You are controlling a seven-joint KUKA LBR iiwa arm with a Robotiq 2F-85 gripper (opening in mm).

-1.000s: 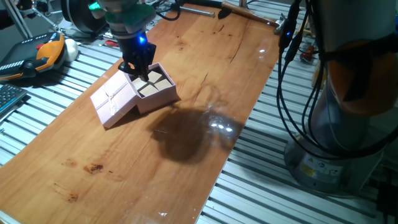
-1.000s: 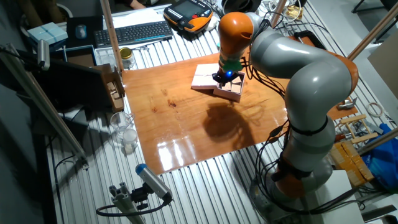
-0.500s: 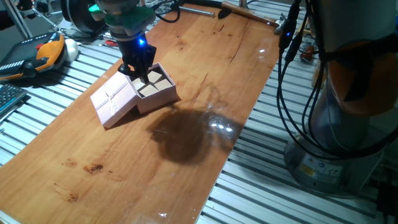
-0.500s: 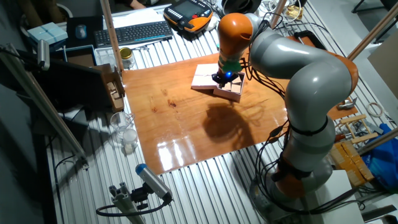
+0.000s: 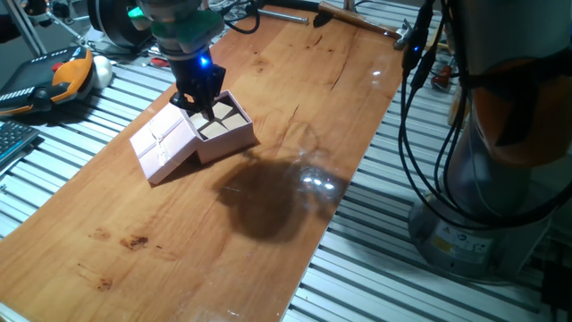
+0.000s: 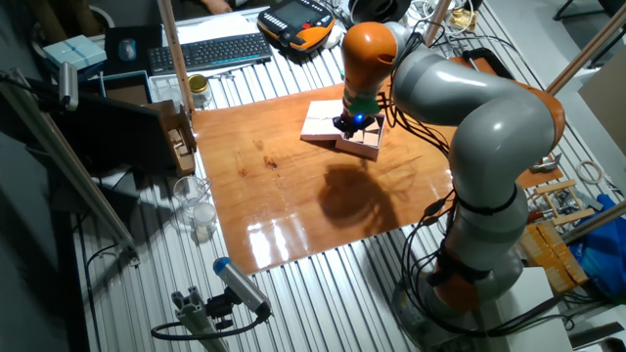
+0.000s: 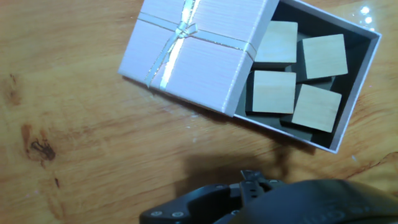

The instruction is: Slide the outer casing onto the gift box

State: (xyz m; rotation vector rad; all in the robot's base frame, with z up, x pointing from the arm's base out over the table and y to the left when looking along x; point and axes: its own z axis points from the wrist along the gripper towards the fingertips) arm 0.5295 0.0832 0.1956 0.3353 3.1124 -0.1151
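The outer casing (image 7: 193, 53), pale pink with a ribbon cross and bow, leans tilted against the gift box, one edge on the wooden table. Its right edge overlaps the left side of the gift box (image 7: 364, 81), an open pink tray showing several beige square blocks. Both also show side by side in the fixed views: outer casing (image 5: 164, 143) (image 6: 321, 122), gift box (image 5: 225, 131) (image 6: 364, 145). My gripper (image 5: 198, 100) (image 6: 354, 122) hangs high above the table, on the near side of the two, holding nothing. In the hand view only its dark body (image 7: 249, 199) shows at the bottom, so its jaws cannot be read.
The wooden table (image 5: 268, 215) sits on a slatted metal bench. An orange-black teach pendant (image 5: 54, 80) and a keyboard (image 6: 210, 51) lie off the board's edge. Black cables (image 5: 420, 107) and the robot base (image 5: 500, 179) stand at the right.
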